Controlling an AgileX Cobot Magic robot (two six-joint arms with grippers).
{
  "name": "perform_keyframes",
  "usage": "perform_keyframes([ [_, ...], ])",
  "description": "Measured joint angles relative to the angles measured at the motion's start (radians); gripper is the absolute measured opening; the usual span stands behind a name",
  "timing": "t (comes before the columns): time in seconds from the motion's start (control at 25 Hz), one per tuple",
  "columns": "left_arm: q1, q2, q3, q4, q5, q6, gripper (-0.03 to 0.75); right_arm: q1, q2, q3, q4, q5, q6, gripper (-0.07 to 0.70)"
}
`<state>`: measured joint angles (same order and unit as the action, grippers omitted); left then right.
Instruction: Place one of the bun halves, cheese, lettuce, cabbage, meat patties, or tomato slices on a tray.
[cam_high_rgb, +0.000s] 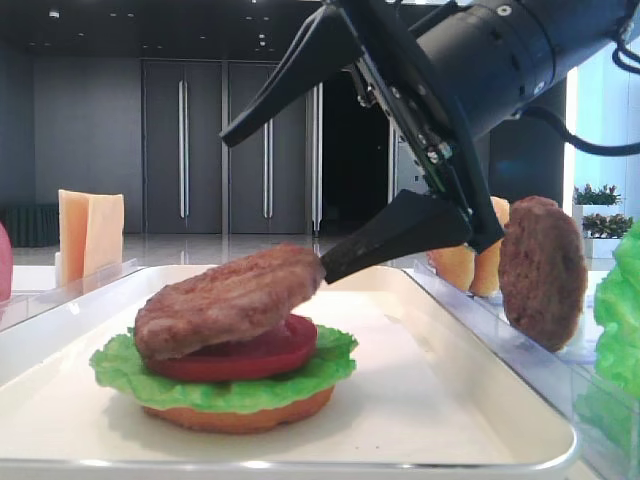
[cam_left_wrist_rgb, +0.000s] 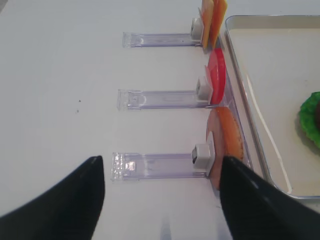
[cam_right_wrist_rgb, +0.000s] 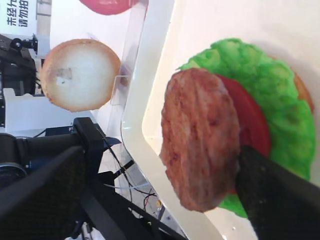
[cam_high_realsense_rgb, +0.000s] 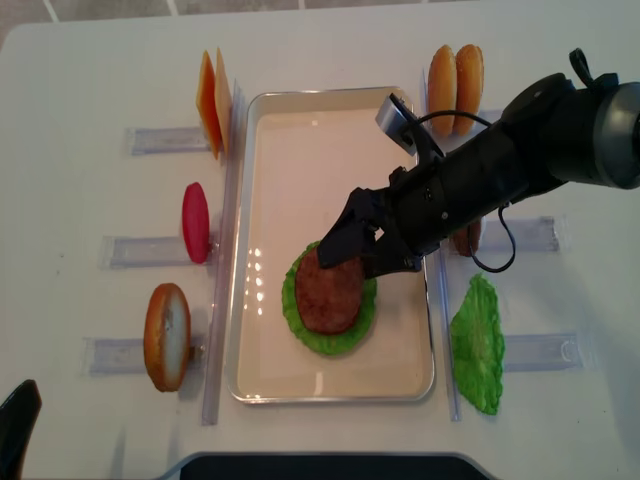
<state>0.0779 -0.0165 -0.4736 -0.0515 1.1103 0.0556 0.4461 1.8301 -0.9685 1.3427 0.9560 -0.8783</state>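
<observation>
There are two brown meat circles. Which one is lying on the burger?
The meat patty resting tilted on the tomato slice in the tray, beside the open right gripper. The other patty stands upright in the rack outside the tray.

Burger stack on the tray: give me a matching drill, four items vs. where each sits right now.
Items
1. meat patty
2. tomato slice
3. lettuce leaf
4. bun half

Places
A. bottom of the stack, flat on the tray
B. top of the stack, lying tilted, under the open right gripper
C. directly under the patty
D. between the red slice and the bottom layer

Pairs: 1-B, 2-C, 3-D, 4-A
</observation>
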Motion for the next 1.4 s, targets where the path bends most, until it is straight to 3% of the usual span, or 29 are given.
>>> perform_keyframes([
  [0.24,0.000,0.000,0.000,0.000,0.000,0.000,0.545,0.000,-0.074,0.000,-0.125,-0.069,0.048,0.609],
  [0.52,0.000,0.000,0.000,0.000,0.000,0.000,0.545,0.000,-0.175,-0.001,-0.275,-0.100,0.137,0.609],
  [0.88,0.000,0.000,0.000,0.000,0.000,-0.004,0.544,0.000,-0.422,-0.007,-0.728,-0.142,0.460,0.609],
  [1.0,0.000,0.000,0.000,0.000,0.000,-0.007,0.544,0.000,-0.475,-0.043,-0.935,-0.104,0.619,0.609],
  [1.16,0.000,0.000,0.000,0.000,0.000,-0.008,0.544,0.000,-0.499,-0.127,-1.193,0.023,0.797,0.615],
  [1.28,0.000,0.000,0.000,0.000,0.000,-0.008,0.544,0.000,-0.502,-0.184,-1.326,0.093,0.868,0.630],
  [1.4,0.000,0.000,0.000,0.000,0.000,-0.008,0.544,0.000,-0.503,-0.225,-1.393,0.118,0.898,0.632],
])
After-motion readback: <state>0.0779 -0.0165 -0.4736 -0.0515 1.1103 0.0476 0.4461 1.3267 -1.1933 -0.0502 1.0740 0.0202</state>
